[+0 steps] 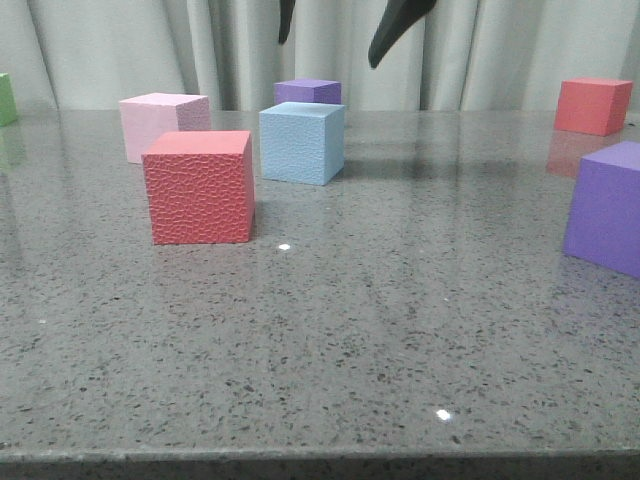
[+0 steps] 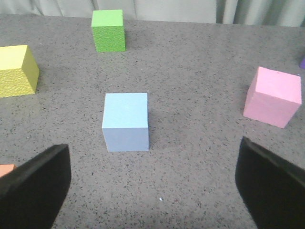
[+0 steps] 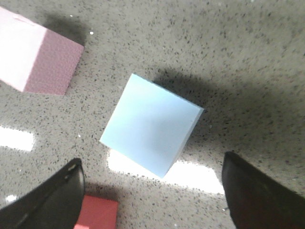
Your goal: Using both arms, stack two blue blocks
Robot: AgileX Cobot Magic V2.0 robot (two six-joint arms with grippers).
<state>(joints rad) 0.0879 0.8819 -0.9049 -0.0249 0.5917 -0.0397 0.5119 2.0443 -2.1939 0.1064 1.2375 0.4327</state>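
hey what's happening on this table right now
Neither arm holds anything yet. The right end effector hangs open above one pale sky-blue foam cube, which sits between a pink cube and a red cube. The left end effector is open too, facing the other pale blue foam cube on the grey speckled table.

No readable txt, labels, brands or nos. anywhere; cubes & tabletop are all unmarked.

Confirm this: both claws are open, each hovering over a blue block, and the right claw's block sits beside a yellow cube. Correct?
Not quite. In the right wrist view the right claw hovers open over a blue block beside a pink cube, not a yellow one. The left claw is open, facing the other blue block.
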